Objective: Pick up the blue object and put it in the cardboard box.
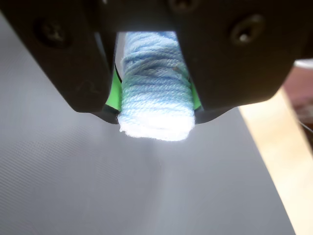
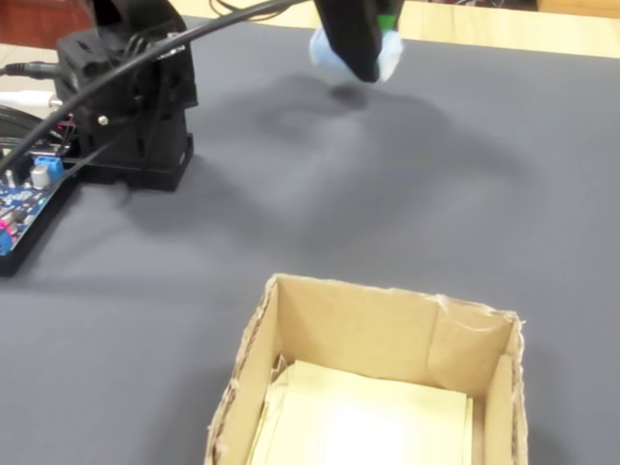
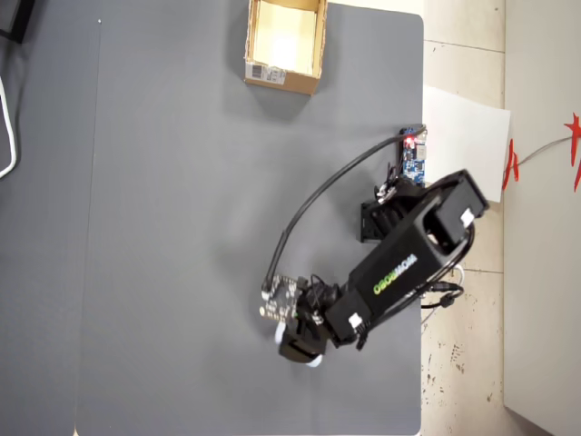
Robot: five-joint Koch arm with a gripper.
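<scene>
The blue object (image 1: 155,93) is a pale blue-white roll of yarn clamped between my black jaws with green pads. My gripper (image 1: 156,110) is shut on it, and the roll's white end sticks out below the tips. In the fixed view the blue object (image 2: 390,53) hangs in my gripper (image 2: 360,56) above the grey mat at the top, with its shadow beneath. The cardboard box (image 2: 407,325) stands open at the bottom of that view, far from the gripper. Overhead, the cardboard box (image 3: 282,77) sits at the mat's top edge and my gripper (image 3: 300,347) is low down.
The arm's black base (image 2: 136,107) and a blue circuit board (image 2: 24,199) sit at the left of the fixed view. The grey mat (image 3: 182,227) covers the table, with a wooden edge (image 1: 283,147) at the right of the wrist view. A black cable (image 3: 318,204) arcs over the mat.
</scene>
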